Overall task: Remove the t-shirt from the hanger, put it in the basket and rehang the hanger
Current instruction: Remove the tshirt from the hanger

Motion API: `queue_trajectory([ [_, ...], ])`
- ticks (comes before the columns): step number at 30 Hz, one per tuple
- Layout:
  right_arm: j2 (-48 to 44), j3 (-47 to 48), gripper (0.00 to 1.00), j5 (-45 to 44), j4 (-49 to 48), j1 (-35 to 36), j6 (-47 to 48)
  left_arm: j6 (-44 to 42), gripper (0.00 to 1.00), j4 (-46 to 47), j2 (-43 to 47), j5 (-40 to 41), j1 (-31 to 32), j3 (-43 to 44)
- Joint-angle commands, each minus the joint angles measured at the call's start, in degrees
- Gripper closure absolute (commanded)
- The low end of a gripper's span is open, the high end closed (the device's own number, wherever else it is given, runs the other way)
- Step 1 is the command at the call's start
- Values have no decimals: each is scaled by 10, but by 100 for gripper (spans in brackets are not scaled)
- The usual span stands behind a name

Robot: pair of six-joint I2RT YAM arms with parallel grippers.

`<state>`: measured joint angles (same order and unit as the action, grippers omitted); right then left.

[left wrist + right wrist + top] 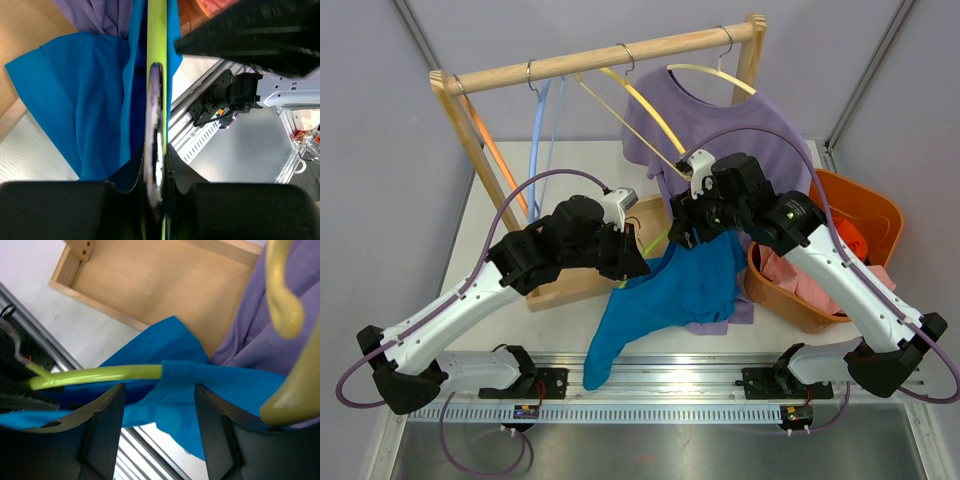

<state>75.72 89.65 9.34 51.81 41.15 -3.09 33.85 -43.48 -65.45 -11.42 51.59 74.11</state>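
Fabric of the blue t-shirt hangs at the centre of the top view, draped from the lime-green hanger between the 2 arms. 1 long end trails toward the lower middle of the frame, over the near side of the white surface.

We see the left fingers pressed together on the hanger at the bottom centre of the left wrist view. The lime bar and a silvery piece run straight up the frame from that grip, with blue cloth on their left.

The right fingers stand apart in the lower half of the right wrist view. The hanger's arm and the shirt's neck edge cross the gap beyond their tips, and we cannot tell whether either finger touches the cloth.

In the upper half of the top view, the wooden rack carries a purple t-shirt on a yellow hanger, plus a bare blue hanger. At the right edge sits the orange basket, holding pink clothes.
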Motion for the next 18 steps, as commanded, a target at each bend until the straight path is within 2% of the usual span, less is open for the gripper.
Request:
queue_trajectory([
  [1, -2, -8, 37, -65, -44, 5, -36, 17, 100, 57, 16, -26, -3, 27],
  [12, -15, -25, 61, -58, -39, 6, -34, 32, 100, 86, 32, -43, -5, 29],
  [15, -20, -24, 71, -59, -39, 6, -31, 40, 100, 101, 38, -52, -10, 29],
  [16, -22, -20, 80, -58, -38, 5, -29, 43, 100, 102, 39, -54, -11, 30],
  [18, -28, -17, 91, -61, -37, 6, -27, 43, 100, 102, 42, -54, -11, 31],
])
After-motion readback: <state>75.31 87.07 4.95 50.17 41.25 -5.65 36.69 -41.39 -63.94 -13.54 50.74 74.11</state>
